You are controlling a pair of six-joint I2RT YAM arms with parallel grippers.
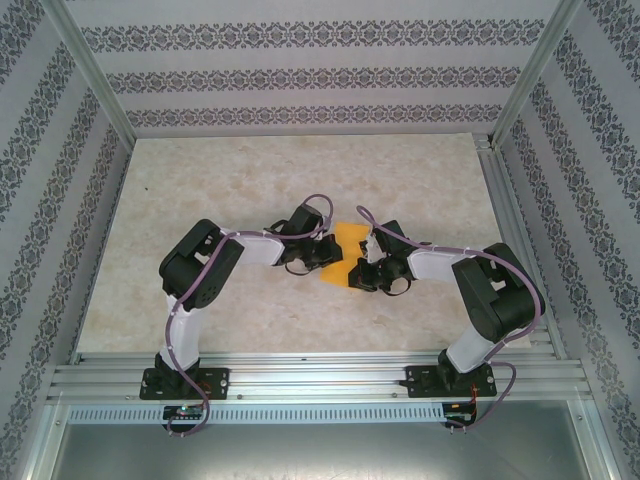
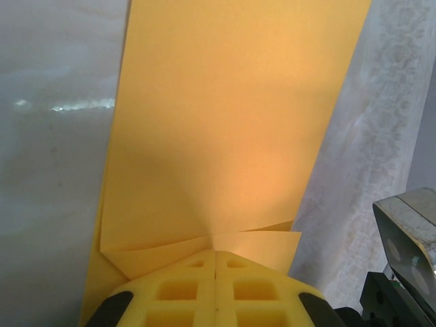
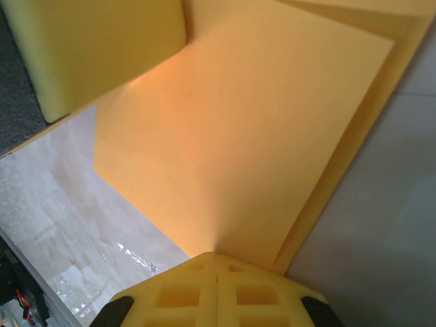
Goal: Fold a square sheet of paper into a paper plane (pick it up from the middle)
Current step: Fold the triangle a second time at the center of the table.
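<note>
We are angling 2 forearms inward, left gripper (image 1: 312, 255) and right gripper (image 1: 362, 272) each clamping the square sheet of paper (image 1: 346, 248).

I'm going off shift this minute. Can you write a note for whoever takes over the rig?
Left pincer: shut on one edge of the sheet of paper.
Right pincer: shut on the same sheet from the opposite side.
Paper: held between both pincers over the middle of the table.
Done: layers overlap, so at least one fold is in.
Left: no pointed dart shape yet; the remaining folds.
</note>
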